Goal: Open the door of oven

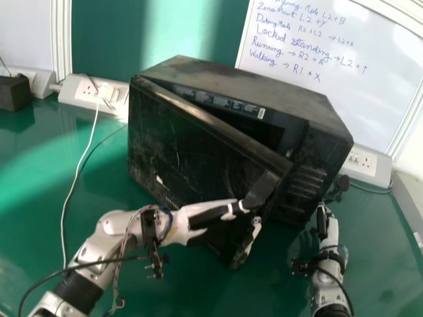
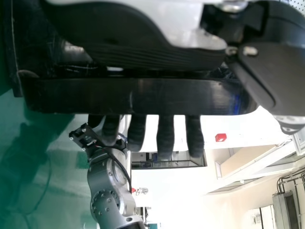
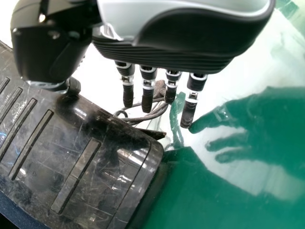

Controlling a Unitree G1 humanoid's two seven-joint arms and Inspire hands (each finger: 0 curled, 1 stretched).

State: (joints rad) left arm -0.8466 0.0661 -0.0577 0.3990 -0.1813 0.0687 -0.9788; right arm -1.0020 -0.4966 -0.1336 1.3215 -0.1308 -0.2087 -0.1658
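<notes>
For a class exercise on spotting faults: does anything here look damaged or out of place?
The oven looks worn: pale scuffs mark its door and panel. The door stands ajar, but that fits the task, with the left hand at its edge.

left arm (image 1: pixel 119 223) — silver-grey, rounded | left hand (image 1: pixel 187 216) — white, ribbed black | black wrist bracket (image 1: pixel 152 232) | black cable (image 1: pixel 86 265)

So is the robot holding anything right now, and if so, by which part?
Nothing looks gripped: the left hand has curled fingers behind the free edge of the oven door, tips showing beyond it. The right hand is empty.
</notes>
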